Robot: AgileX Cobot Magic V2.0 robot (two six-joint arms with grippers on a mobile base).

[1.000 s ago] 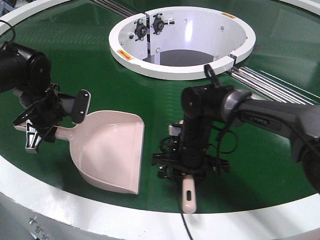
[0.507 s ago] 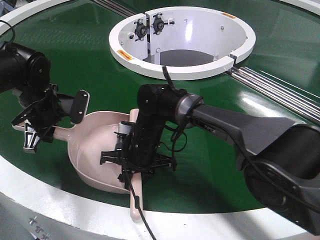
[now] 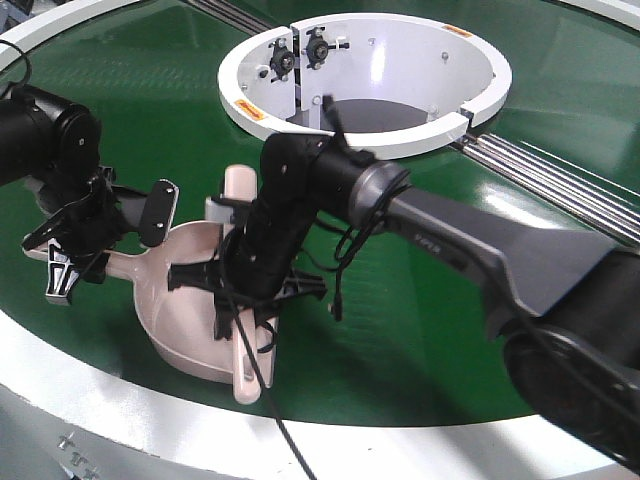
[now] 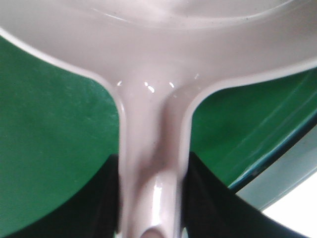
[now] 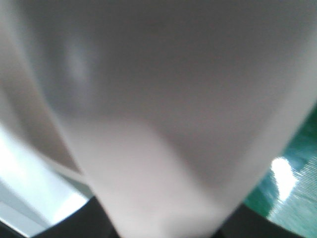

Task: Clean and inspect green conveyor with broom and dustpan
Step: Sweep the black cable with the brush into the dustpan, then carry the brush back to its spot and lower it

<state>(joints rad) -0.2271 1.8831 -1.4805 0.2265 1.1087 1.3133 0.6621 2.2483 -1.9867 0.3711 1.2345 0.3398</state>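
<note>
L gripper jaws clamped on dustpan handle, pan resting on green conveyor w/ mouth facing R; R gripper jaws closed on broom, directly over pan mouth, long axis near-to-far, handle end nearest.

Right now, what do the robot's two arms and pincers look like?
The left arm is black and rounded; the right arm is black with a grey section and loose black cables. The left pincer and right pincer are black, angular frames.
</note>
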